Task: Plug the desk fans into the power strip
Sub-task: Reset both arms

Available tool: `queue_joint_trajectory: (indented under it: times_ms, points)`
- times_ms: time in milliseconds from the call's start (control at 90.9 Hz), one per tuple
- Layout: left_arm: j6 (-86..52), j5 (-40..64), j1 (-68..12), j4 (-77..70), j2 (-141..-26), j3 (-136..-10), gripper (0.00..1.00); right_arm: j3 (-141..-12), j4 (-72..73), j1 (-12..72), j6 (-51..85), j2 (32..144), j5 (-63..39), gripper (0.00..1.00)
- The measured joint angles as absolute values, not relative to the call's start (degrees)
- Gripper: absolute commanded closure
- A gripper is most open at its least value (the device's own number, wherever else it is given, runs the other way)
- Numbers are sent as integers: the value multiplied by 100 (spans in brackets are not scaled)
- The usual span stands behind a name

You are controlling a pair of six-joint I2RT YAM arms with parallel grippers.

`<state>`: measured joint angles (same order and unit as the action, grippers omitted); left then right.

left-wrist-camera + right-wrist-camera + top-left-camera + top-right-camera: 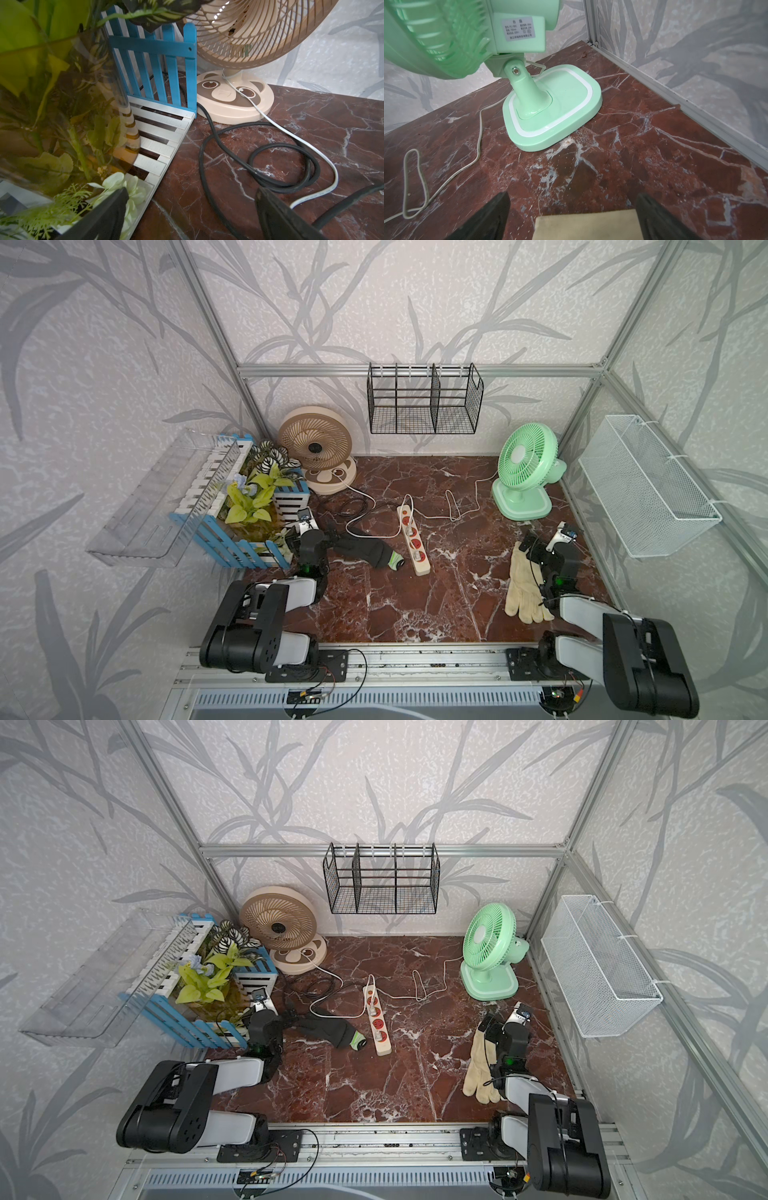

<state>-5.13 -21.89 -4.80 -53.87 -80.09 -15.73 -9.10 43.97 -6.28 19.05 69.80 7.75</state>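
Observation:
The cream power strip (412, 540) (377, 1021) with red sockets lies mid-table. A white plug sits in a socket near its far end. A beige desk fan (316, 448) (245, 37) stands back left and a green desk fan (527, 466) (446, 31) back right. White cords from both run toward the strip, so I cannot tell whose plug it is. My left gripper (316, 533) (191, 207) is open and empty, low beside the planter, facing the beige fan. My right gripper (540, 547) (571, 209) is open over a cream glove's cuff (587, 224), facing the green fan's base.
A blue-and-white fence planter (249, 506) with plants crowds the left side. The strip's black cord (209, 145) coils by the beige fan's base. A black sock-like item (368, 551) lies against the strip. The cream glove (523, 589) lies front right. Wire baskets hang on the walls.

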Motion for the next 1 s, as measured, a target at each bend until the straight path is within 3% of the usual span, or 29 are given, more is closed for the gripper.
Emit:
queue_joint_trajectory:
  times_ms: [220,385,1001]
  points:
    - [-274,-2071,-480,-6320,-8182,-1372,0,-1282,5019,64,1041,7566,1214,1]
    - [-167,-1927,-482,-6884,-8359,-1175,0,-1332,6228,582,320,8783,1459,1]
    - [5,-1291,-405,-7072,-8720,-1227,0,-2082,5712,12,351,9120,937,1]
